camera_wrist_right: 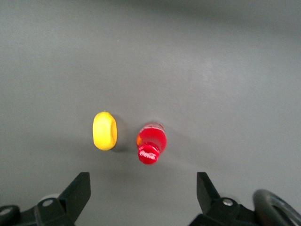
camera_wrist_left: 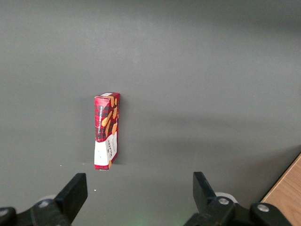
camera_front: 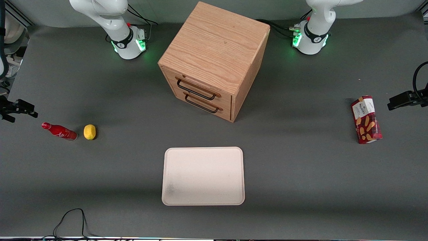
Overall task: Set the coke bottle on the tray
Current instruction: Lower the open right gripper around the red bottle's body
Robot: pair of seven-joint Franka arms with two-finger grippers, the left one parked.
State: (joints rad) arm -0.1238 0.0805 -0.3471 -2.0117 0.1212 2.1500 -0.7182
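Gripper point(camera_wrist_right: 143, 188) spread wide, holding nothing, high above coke bottle point(camera_front: 59, 131) at left of front frame, lying on its side just beside lemon point(camera_front: 89, 132). Tray point(camera_front: 203, 176) well apart, lower centre.

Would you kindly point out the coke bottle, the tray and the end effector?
coke bottle point(camera_front: 60, 131): front view, mid-body.
tray point(camera_front: 203, 150): front view, rim nearest the drawers.
end effector point(camera_wrist_right: 143, 193): right wrist view, open, above the bottle, between fingertips.

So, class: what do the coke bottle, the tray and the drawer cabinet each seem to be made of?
Coke bottle: glossy red, likely plastic or metal; highlights on the cap. Tray: matte cream, probably plastic; smooth moulded rim. Drawer cabinet: wood, visible grain, dark metal-looking handles. The open gripper hovers above the bottle.
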